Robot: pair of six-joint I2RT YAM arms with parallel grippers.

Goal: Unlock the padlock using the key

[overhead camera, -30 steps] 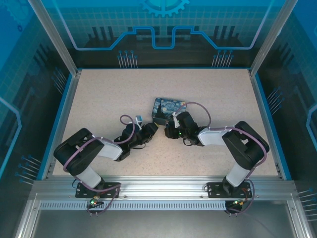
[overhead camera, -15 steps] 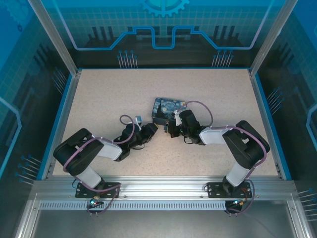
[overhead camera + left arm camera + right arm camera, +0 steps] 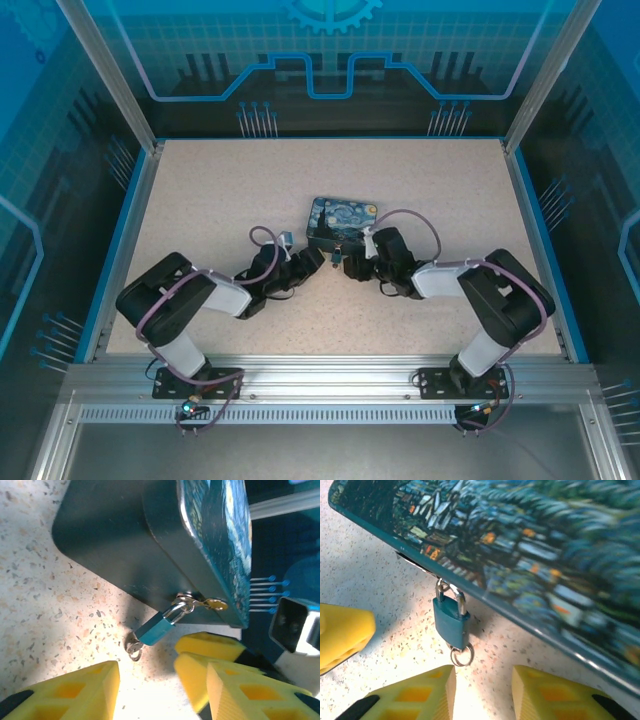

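The left gripper (image 3: 162, 685) stood with its jaws apart and nothing between them, its yellow fingers (image 3: 65, 692) low over the speckled table (image 3: 200, 200). Just ahead of that gap, and a little to one side, lay the padlock (image 3: 154, 629). It was a small teal body, well short of the fingertips and touching neither. Its shackle was hooked through a small metal clasp (image 3: 187, 601) on the side of the tin (image 3: 115, 545), and the body slanted away from the tin toward the fingers. A small metal ring (image 3: 134, 647) hung at the end of the lock nearest the gripper.

The right gripper (image 3: 482, 680) was also parted and held nothing. In its wrist view the ring sat just beyond the gap between the two fingertips, close but apart from them. The lock body rose from the ring to the clasp under the tin's painted lid. One yellow finger (image 3: 345, 630) of the left gripper showed at the left of that view, beside the lock and apart from it.

From above, the two grippers faced each other at the near side of the tin. The tin lay flat near the middle of the table, its blue and yellow lid facing up.
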